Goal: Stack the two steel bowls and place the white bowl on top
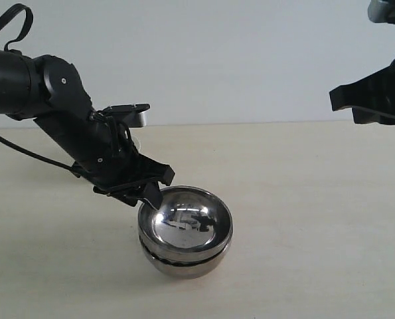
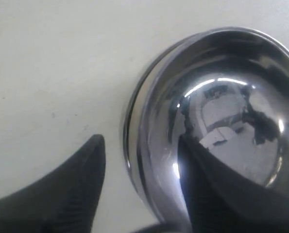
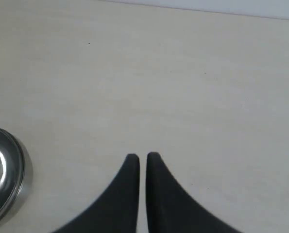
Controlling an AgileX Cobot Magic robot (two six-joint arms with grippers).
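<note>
The two steel bowls stand nested near the table's front: the upper bowl point(image 1: 187, 219) sits inside the lower bowl point(image 1: 184, 264). My left gripper point(image 1: 141, 198) is open and straddles the upper bowl's rim on its left side. In the left wrist view one finger point(image 2: 217, 194) is inside the upper bowl point(image 2: 222, 97) and the other finger point(image 2: 81, 179) is outside over the table, with the lower bowl's rim point(image 2: 129, 131) between them. Of the white bowl only a pale sliver point(image 1: 137, 141) shows behind my left wrist. My right gripper point(image 3: 143, 156) is shut and empty, raised at the upper right point(image 1: 336, 100).
The pale wooden table point(image 1: 303, 212) stretches bare to the right of the stack. The stack's edge point(image 3: 3, 170) shows at the side of the right wrist view. A black cable point(image 1: 24, 151) trails behind the left arm.
</note>
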